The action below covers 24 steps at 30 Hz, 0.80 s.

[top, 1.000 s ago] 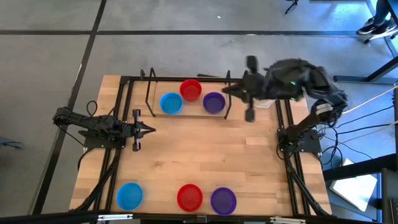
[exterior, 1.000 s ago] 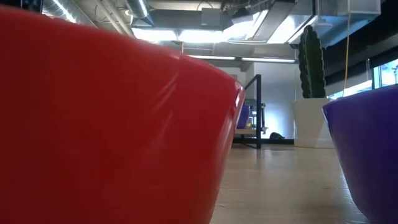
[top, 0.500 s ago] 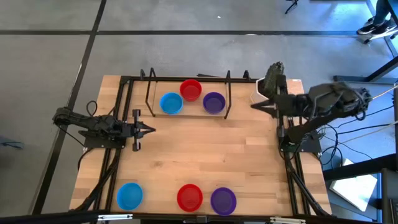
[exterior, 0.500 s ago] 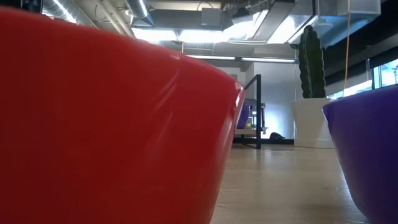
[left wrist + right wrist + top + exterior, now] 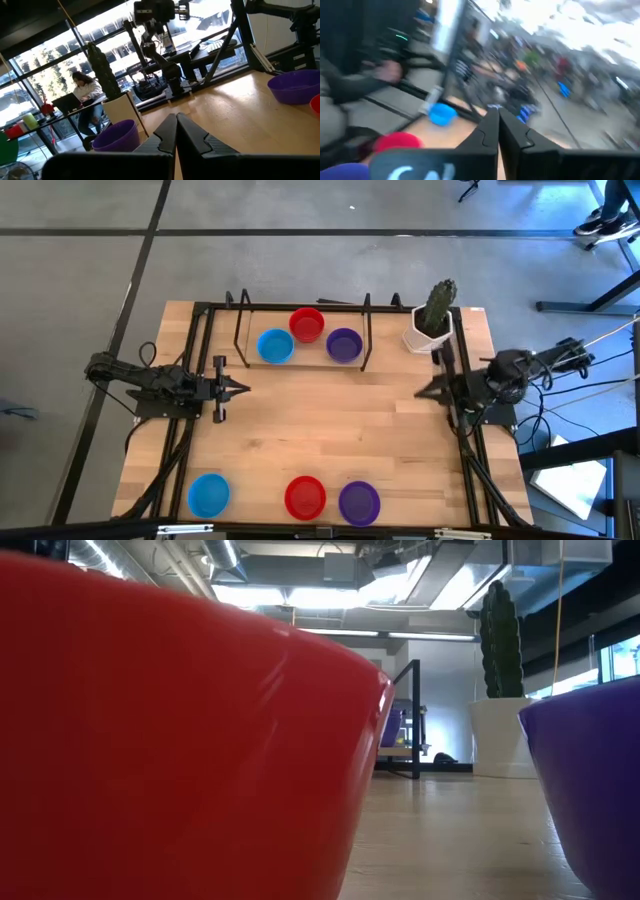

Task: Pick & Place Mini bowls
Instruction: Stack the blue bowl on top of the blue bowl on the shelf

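Six mini bowls rest on their bases on the wooden table. At the far side stand a blue bowl (image 5: 275, 346), a red bowl (image 5: 307, 324) and a purple bowl (image 5: 344, 345). Along the near edge stand a blue bowl (image 5: 208, 495), a red bowl (image 5: 305, 498) and a purple bowl (image 5: 359, 503). My left gripper (image 5: 240, 388) (image 5: 176, 120) waits shut at the table's left, pointing level toward the right. My right gripper (image 5: 422, 392) (image 5: 497, 117) is shut and empty at the table's right, pointing toward the left. In the low view the near red bowl (image 5: 180, 740) and the near purple bowl (image 5: 590, 780) fill the foreground.
A white pot with a cactus (image 5: 430, 330) stands at the far right corner. A black metal frame (image 5: 366, 330) brackets the far bowls, and black rails (image 5: 192, 360) run along both side edges. Bare wood (image 5: 330, 420) lies between the two rows of bowls. A person (image 5: 85, 92) sits beyond the table.
My right gripper has drawn back from beside the far purple bowl toward the table's right edge and nearer side, sinking as it went and levelling out. Its fingers have stayed shut. No bowl has moved.
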Motion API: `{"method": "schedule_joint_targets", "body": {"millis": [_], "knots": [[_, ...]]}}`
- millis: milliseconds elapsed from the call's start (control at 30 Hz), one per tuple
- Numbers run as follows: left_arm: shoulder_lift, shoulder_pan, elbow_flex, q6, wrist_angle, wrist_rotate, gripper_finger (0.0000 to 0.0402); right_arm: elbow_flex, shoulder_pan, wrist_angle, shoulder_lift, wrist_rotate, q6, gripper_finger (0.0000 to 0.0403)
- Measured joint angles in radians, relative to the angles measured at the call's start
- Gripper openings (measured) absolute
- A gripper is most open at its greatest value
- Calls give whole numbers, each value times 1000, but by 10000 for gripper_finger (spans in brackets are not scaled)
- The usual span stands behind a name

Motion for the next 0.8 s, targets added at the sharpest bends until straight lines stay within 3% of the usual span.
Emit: {"method": "schedule_joint_targets", "body": {"millis": [67,433,567,800], "knots": [[0,0,0,14,0,-6,2,-75,0,101,-30,-34,-1,4],[0,0,0,17,-20,-95,4,-400,0,438,-32,-5,-13,4],[0,0,0,18,-23,-94,2,-445,0,539,-35,-3,-45,4],[0,0,0,17,-23,-94,8,-444,0,525,-29,-4,-45,4]]}}
